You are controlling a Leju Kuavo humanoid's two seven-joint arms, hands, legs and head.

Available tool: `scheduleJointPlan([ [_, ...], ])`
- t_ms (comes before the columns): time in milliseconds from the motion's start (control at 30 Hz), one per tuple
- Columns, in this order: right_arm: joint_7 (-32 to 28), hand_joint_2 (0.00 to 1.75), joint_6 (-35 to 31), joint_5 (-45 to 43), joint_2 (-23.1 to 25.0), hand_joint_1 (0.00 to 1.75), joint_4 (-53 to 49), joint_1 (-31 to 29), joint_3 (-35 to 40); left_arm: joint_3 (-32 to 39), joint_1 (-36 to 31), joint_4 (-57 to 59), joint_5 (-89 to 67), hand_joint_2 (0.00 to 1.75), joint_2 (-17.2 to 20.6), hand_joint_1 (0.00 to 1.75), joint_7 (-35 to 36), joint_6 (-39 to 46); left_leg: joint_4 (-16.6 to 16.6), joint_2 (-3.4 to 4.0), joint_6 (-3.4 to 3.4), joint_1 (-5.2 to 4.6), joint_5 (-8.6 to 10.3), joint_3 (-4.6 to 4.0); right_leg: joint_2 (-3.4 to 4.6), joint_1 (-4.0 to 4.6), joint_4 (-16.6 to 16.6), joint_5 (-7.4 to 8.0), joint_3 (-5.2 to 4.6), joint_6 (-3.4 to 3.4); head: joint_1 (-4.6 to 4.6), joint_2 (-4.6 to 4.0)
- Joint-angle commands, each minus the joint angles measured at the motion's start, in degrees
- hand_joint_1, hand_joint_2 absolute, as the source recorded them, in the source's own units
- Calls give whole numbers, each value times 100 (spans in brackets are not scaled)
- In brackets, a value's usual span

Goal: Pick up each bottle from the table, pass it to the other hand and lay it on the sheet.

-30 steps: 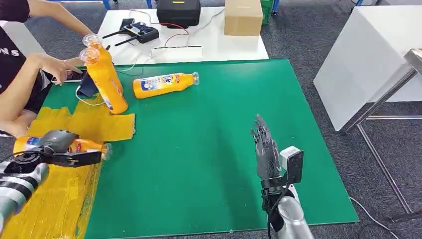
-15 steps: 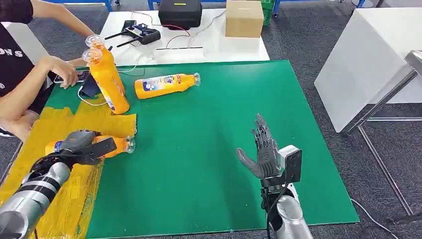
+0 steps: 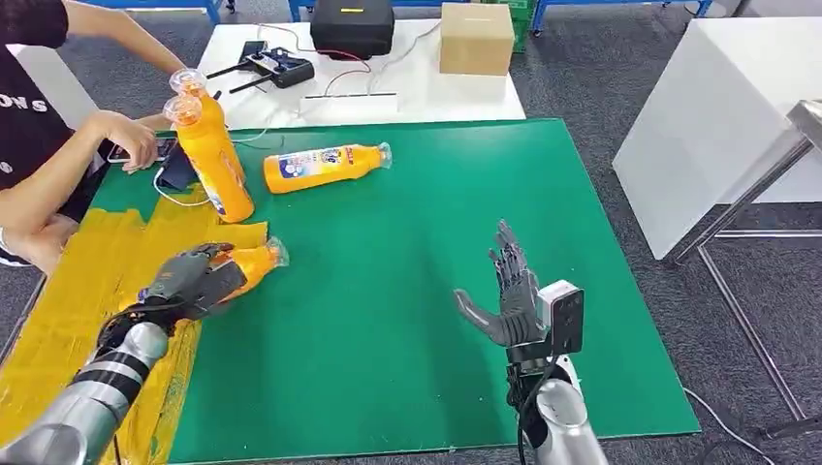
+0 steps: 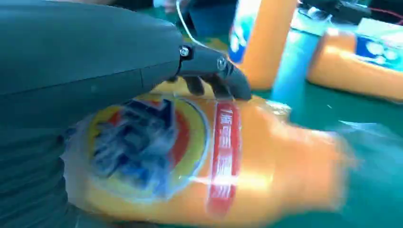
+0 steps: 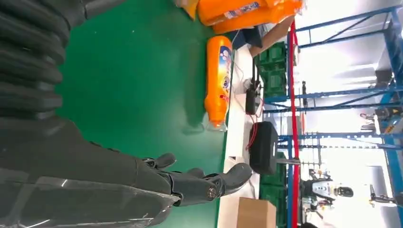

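Now left robot hand (image 3: 191, 281) around orange bottle (image 3: 254, 262) over yellow sheet (image 3: 68, 310); right robot hand (image 3: 506, 295) empty, fingers spread.

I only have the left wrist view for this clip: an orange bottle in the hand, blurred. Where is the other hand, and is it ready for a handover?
Observer: The right hand is raised over the green mat, open, fingers spread, holding nothing.
Operator: How many other bottles are there?
Observer: Two stand upright at the mat's far left, and one lying bottle is beside them.
Operator: Is anyone near?
Observer: A person's hand rests by the upright bottles.
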Motion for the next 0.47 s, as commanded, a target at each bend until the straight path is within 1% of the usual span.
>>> scheduleJointPlan([
  [33, 11, 175, -63, 56, -58, 0, 315, -117, 60, 437, 202, -168, 175, 175, -443, 0, -33, 396, -2, 3, -5, 5, -3, -4, -1, 6, -6, -1, -4, -1, 4, 0],
  [167, 6, 175, -71, 60, -60, 0, 322, -107, 56, 436, 181, -120, 130, 175, -440, 0, -10, 481, -2, -3, -11, 14, -10, -1, -6, 15, -11, -7, 3, -4, 0, 0],
  [300, 1, 175, -78, 65, -69, 0, 316, -88, 50, 487, 176, -17, 112, 175, -442, 0, 20, 523, 0, 0, -7, 10, -6, -20, -2, 12, -7, -3, -20, -1, 0, 0],
  [333, -2, 175, -84, 67, -73, 0, 314, -76, 43, 543, 192, -8, 157, 175, -463, 0, -17, 572, -2, -1, -5, 7, -3, -25, -2, 8, -6, -2, -26, -1, 0, 0],
  [367, -1, 175, -84, 67, -77, 0, 316, -74, 44, 576, 205, -28, 187, 175, -474, 0, -47, 612, 0, 4, -11, 17, -11, -12, -1, 18, -12, -4, -10, -3, 0, 0],
  [400, -4, 175, -89, 69, -75, 0, 320, -73, 42, 610, 214, -43, 225, 175, -491, 0, -76, 629, -3, 2, -4, 6, -3, -25, 1, 8, -7, -1, -26, 0, 0, 0],
  [467, -32, 175, -134, 89, -70, 0, 312, -48, 31, 817, 319, -297, 569, 175, -620, 0, -294, 690, -2, 1, -5, 7, -4, -25, -1, 9, -7, -2, -25, 0, 0, 0],
])
